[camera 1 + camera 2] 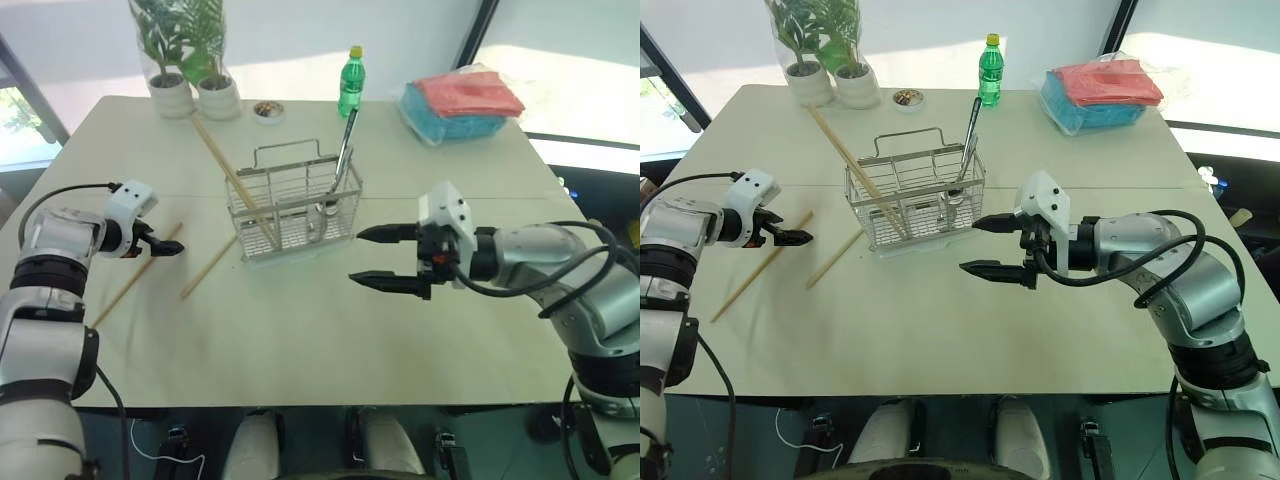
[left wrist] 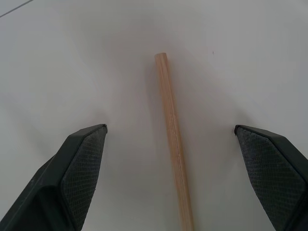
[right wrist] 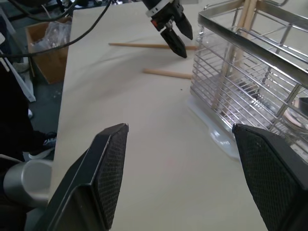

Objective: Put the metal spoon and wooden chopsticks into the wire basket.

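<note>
The silver wire-grid basket (image 1: pixel 293 205) stands mid-surface on the pale surface (image 1: pixel 320 350), holding the shiny metal spoon (image 1: pixel 340 165) and 2 leaning light-brown wooden chopsticks (image 1: pixel 233 180). 2 more wooden chopsticks (image 1: pixel 207 267) lie flat on the basket's left. The left tool (image 1: pixel 172 247) hangs open over the outer chopstick (image 2: pixel 172 139). The right tool (image 1: pixel 375 257) is open and empty on the basket's right. Behind the basket stand 2 potted plants (image 1: pixel 185 55), a green bottle (image 1: pixel 350 82) and a red-and-blue cloth stack (image 1: pixel 462 103).

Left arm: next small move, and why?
Probably lower the left pincer straight down and close on the chopstick. Its fingers are wide open with that stick lying on the table centred between them, not yet gripped. The spoon and two chopsticks already stand in the wire basket; two sticks remain outside.
</note>
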